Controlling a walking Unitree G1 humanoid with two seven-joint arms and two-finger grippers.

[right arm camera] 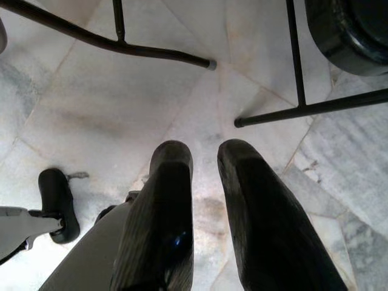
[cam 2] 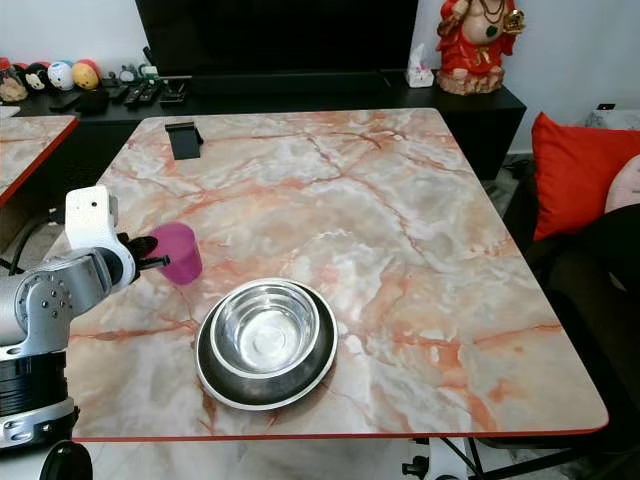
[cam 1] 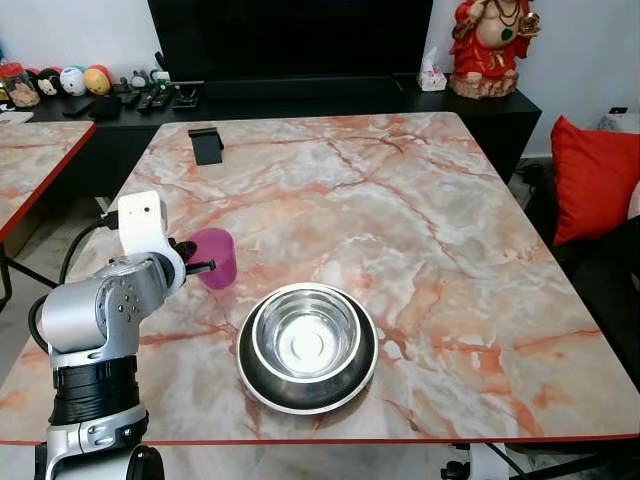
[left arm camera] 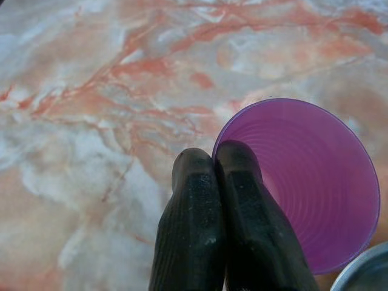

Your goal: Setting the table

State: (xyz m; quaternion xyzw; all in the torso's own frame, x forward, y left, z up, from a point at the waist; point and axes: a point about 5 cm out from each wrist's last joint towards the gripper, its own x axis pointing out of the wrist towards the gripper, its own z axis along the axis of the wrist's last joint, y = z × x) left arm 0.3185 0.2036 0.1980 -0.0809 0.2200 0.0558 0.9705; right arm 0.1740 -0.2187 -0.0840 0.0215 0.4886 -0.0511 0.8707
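1. Our right gripper (right arm camera: 203,157) hangs idle over the floor, fingers slightly parted.
2. We see the steel bowl (cam 1: 306,338) nested in a dark plate (cam 1: 262,383) at the table's (cam 1: 450,260) near edge, likely one place setting.
3. Our left gripper (left arm camera: 213,159) pinches the purple cup's (cam 1: 216,256) rim, fingers clamped across its wall, beside the bowl.

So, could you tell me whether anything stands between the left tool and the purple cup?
Nothing visible does. The left tool is already at the purple cup, its fingers closed on the near rim; the steel bowl sits apart beside it.
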